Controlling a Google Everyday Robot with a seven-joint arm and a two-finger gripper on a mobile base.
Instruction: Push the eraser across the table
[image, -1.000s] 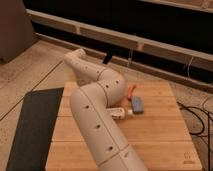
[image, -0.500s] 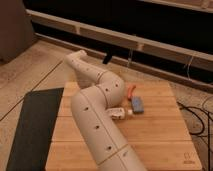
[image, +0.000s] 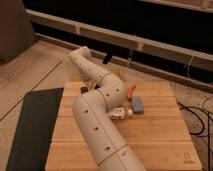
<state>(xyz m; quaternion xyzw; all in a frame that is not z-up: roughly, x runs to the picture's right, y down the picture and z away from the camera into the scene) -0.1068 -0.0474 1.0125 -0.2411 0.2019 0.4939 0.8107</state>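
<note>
Only the arm has moved since a second ago, honestly: it's still folded and the eraser (image: 137, 104) hasn't budged. Nearest me, that fat white arm climbs from the bottom edge over the table (image: 160, 140), with a dark floor mat (image: 30, 125) off to the left. Mid-frame, a white bottle (image: 118, 113) lies tucked against the arm, and just right of it sits the eraser, right of centre on the planks. Its long axis runs almost straight away from me, far end aimed at the slim orange thing (image: 131, 91) just beyond. Further back the arm bends at the elbow (image: 112, 92) and doubles back toward the upper left. As for the gripper (image: 84, 89), all I think I can make out is a dark tip poking out left of the elbow near the table's far-left edge, jaws pressed together, nothing pinched as far as I can tell. So the eraser lies to its right and slightly nearer, elbow in between. My guess: it has to come round before any push.
</note>
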